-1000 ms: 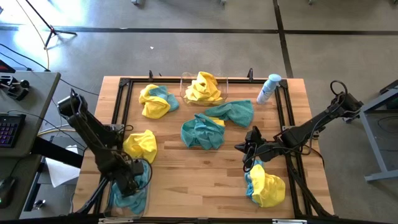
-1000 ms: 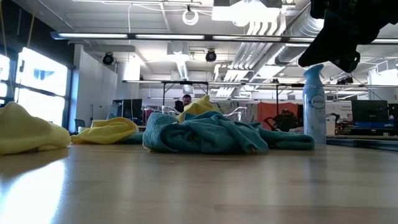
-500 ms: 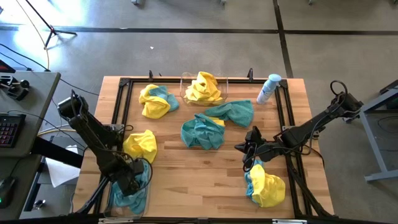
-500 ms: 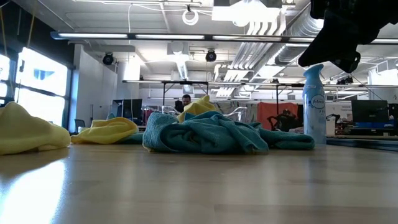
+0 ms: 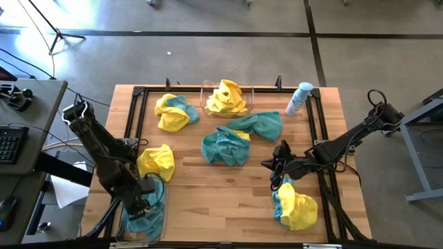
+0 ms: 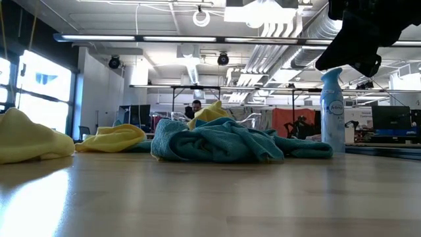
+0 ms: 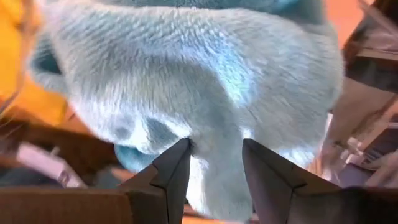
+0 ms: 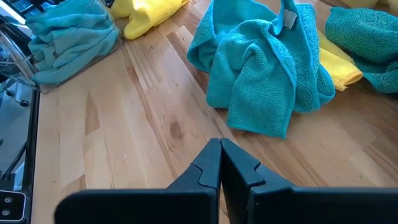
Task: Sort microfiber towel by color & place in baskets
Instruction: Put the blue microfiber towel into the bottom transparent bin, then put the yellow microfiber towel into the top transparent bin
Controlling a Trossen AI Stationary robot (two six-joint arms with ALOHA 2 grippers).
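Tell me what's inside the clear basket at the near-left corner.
The clear basket holds bunched teal towels. The left end effector hangs over them, so anything beneath is covered.

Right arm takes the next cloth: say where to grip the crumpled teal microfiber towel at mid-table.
Pinch the raised top fold of the crumpled teal microfiber towel, coming straight down. It lies heaped, a yellow cloth tucked at its far edge; grip the near side to avoid it.

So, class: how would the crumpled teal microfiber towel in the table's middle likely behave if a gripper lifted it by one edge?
The crumpled teal microfiber towel probably droops limply: it lies in soft folds. It likely feels light and, being fuzzy, grips rather than slips.
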